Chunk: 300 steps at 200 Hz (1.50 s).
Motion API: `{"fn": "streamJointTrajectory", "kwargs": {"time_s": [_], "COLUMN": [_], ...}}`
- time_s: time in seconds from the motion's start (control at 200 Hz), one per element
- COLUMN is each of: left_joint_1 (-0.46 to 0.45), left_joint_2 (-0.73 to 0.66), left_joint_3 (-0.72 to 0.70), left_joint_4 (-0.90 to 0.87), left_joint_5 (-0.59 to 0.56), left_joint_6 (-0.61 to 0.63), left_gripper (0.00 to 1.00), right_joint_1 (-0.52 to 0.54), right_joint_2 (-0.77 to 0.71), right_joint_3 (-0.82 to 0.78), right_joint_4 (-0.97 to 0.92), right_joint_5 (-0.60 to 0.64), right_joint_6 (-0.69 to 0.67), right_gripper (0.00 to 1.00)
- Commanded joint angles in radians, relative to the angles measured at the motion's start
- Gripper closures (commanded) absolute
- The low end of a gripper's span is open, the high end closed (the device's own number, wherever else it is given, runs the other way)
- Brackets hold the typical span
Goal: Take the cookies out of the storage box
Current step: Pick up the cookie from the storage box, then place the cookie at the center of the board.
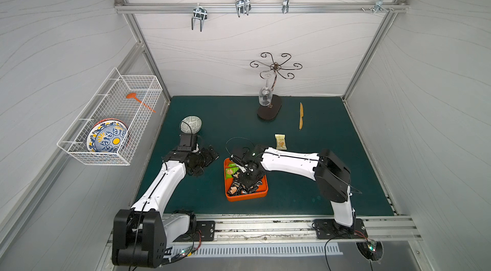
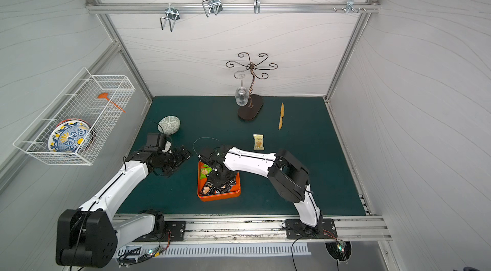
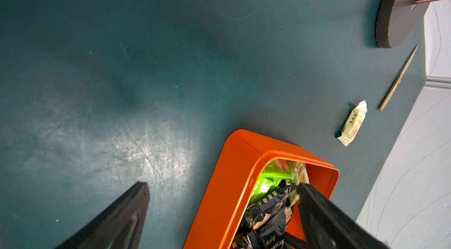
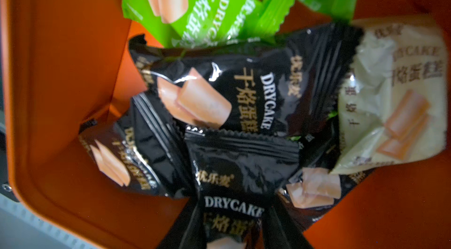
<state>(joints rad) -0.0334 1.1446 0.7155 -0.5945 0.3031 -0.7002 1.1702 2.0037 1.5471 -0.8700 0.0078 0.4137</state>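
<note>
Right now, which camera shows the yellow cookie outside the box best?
The left wrist camera: the yellow cookie looks biggest there, its print showing. Both top views show it tiny, on the mat beyond the box. The right wrist camera misses it and sees only cookies inside the box.

The orange storage box [image 1: 245, 198] sits open-topped on the tabletop [image 1: 292, 198], midway across and nearer the front edge. Black, green and pale cookies [image 1: 235, 190] lie heaped inside it, overlapping. One black packet [image 4: 244, 162] is pinched in the right claw [image 4: 231, 211]. One pale yellow packet [image 1: 280, 141] lies flat behind the box, apart from it.
</note>
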Motion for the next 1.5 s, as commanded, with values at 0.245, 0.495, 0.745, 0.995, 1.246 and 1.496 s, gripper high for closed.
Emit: {"fn": "streamJointTrajectory", "kwargs": {"time_s": [0.245, 0.495, 0.745, 0.995, 1.246, 1.496], "left_joint_1": [0.004, 0.003, 0.001, -0.004, -0.021, -0.037], "left_joint_2": [-0.008, 0.004, 0.032, 0.060, 0.079, 0.084], "left_joint_3": [0.029, 0.061, 0.083, 0.107, 0.121, 0.119], "left_joint_4": [-0.009, -0.023, -0.022, -0.039, -0.038, -0.037], "left_joint_5": [0.016, 0.040, 0.067, 0.080, 0.074, 0.072], "left_joint_6": [0.018, 0.030, 0.029, 0.052, 0.061, 0.062], "left_gripper": [0.01, 0.02, 0.02, 0.02, 0.02, 0.02], "right_joint_1": [-0.028, -0.102, -0.237, -0.395, -0.543, -0.666], "right_joint_2": [-0.104, -0.163, -0.218, -0.222, -0.218, -0.142], "right_joint_3": [0.060, 0.070, 0.028, -0.006, -0.063, -0.068], "right_joint_4": [-0.083, -0.106, -0.094, -0.090, -0.049, 0.004], "right_joint_5": [0.021, 0.040, 0.067, 0.102, 0.117, 0.120], "right_joint_6": [0.009, 0.005, -0.029, -0.088, -0.120, -0.169], "right_gripper": [0.61, 0.61, 0.61, 0.61, 0.61, 0.61]}}
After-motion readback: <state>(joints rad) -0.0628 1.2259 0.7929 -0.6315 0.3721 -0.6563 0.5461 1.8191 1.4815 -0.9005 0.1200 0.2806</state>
